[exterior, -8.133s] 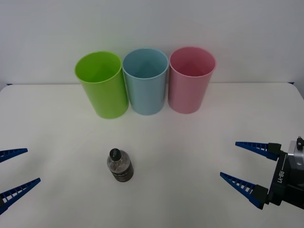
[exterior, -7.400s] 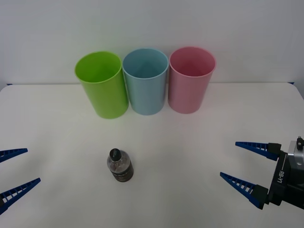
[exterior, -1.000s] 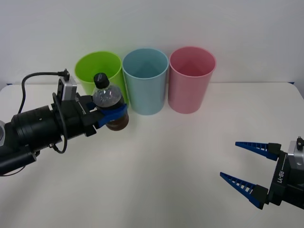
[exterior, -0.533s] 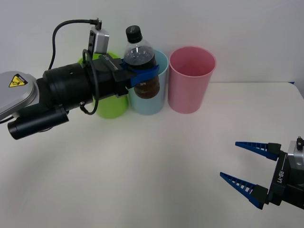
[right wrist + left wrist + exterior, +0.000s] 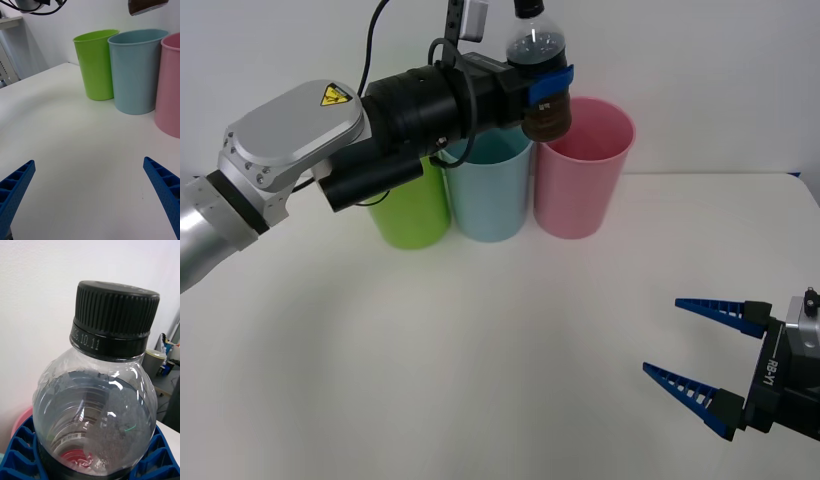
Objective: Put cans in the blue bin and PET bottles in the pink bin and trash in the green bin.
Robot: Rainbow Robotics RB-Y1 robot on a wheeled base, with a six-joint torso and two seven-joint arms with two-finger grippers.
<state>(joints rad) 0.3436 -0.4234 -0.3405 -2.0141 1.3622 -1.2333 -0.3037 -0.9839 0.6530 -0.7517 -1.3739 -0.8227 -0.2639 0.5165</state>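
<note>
Since half a second ago the PET bottle (image 5: 540, 75) has been carried up and rightward, off the blue bin (image 5: 487, 190) toward the pink bin's (image 5: 580, 190) near-left rim. It's pinched upright by the left hand (image 5: 548, 82), clear of every rim. Left to right: green bin (image 5: 408, 210), blue, pink, packed close. Loads of open counter (image 5: 480, 350) is left in front. Bottle: black ribbed cap, clear top, brown bottom. The right hand (image 5: 698, 350) is parked low, fingers spread.
</note>
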